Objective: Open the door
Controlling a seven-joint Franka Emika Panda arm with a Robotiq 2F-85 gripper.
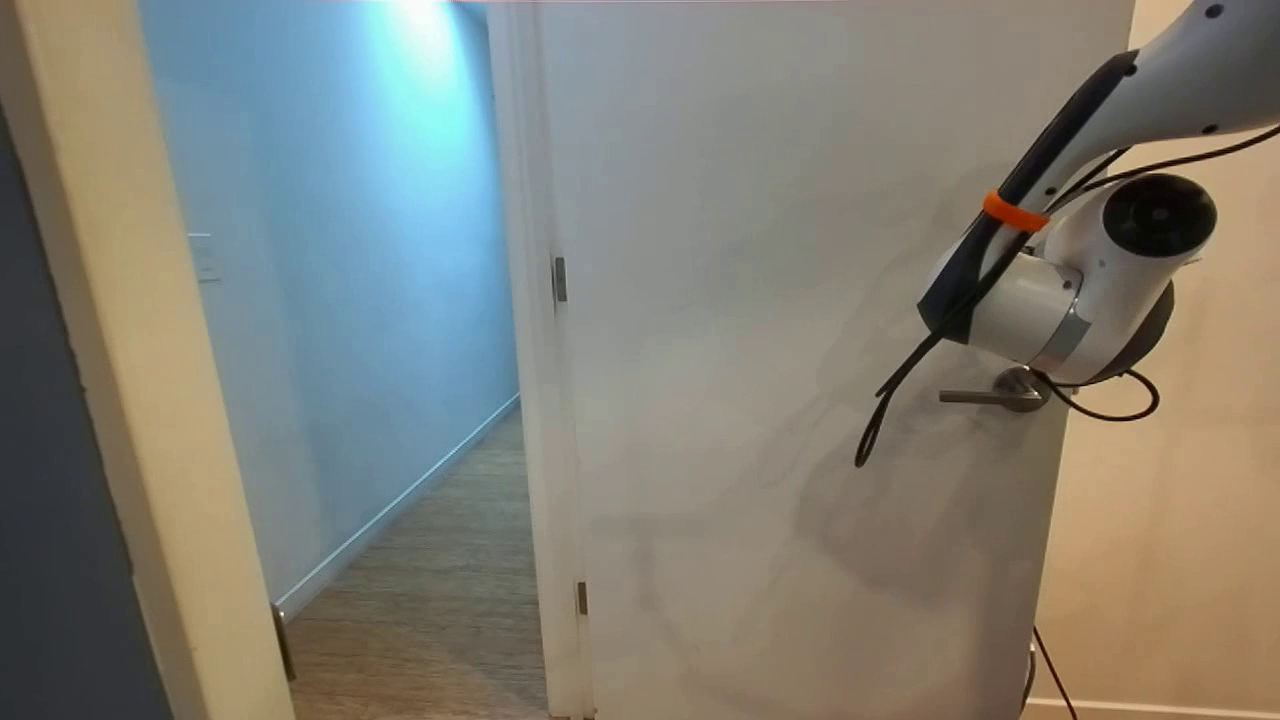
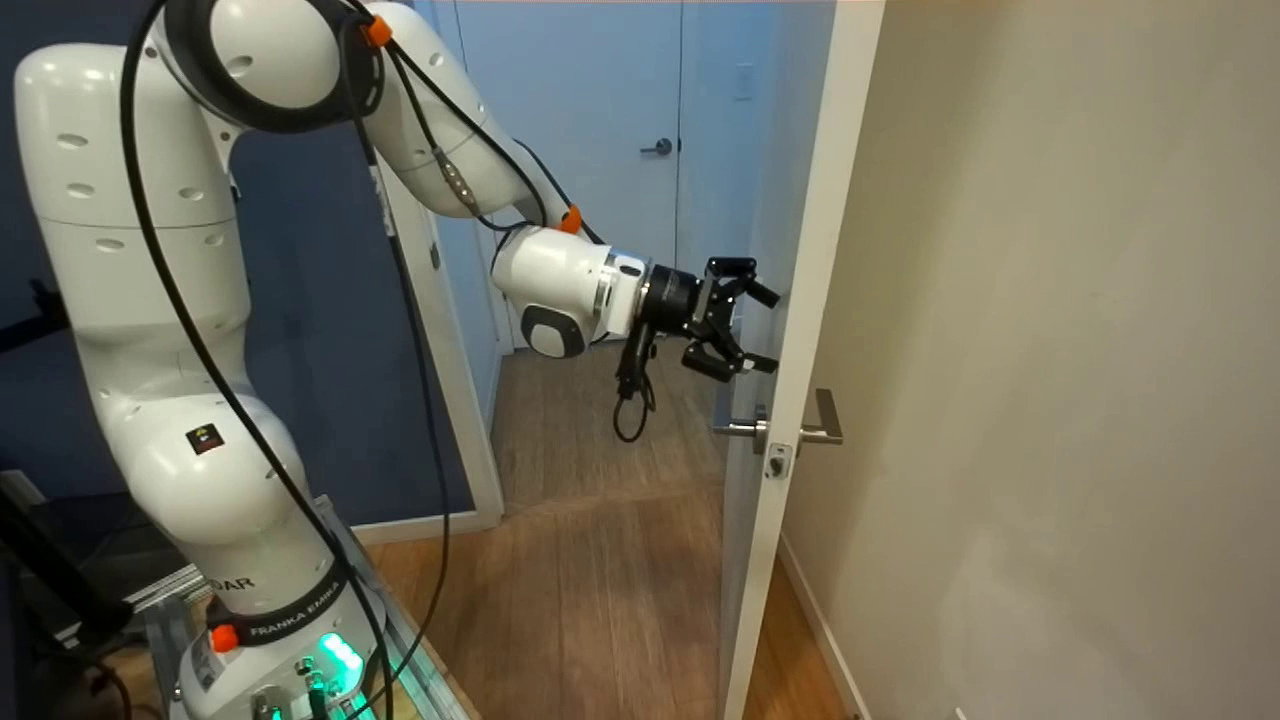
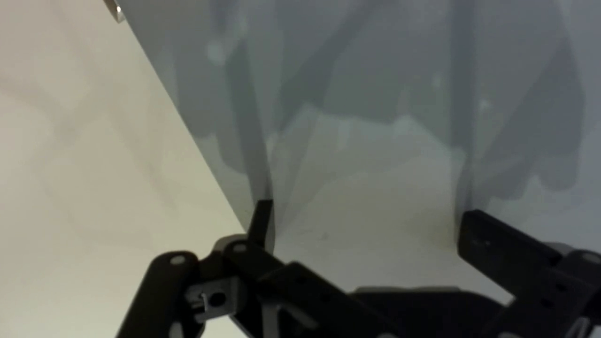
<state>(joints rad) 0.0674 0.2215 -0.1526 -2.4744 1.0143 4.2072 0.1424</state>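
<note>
- In an exterior view you're facing the door (image 1: 740, 400) head-on-ish.
- In an exterior view, its edge (image 2: 793, 370) at 3 o'clock.
- Wrist view: super close, facing the door.
- Arm's (image 2: 420, 170) in both exterior views.

Top of the door (image 1: 740, 400) beyond both exterior views.
</note>
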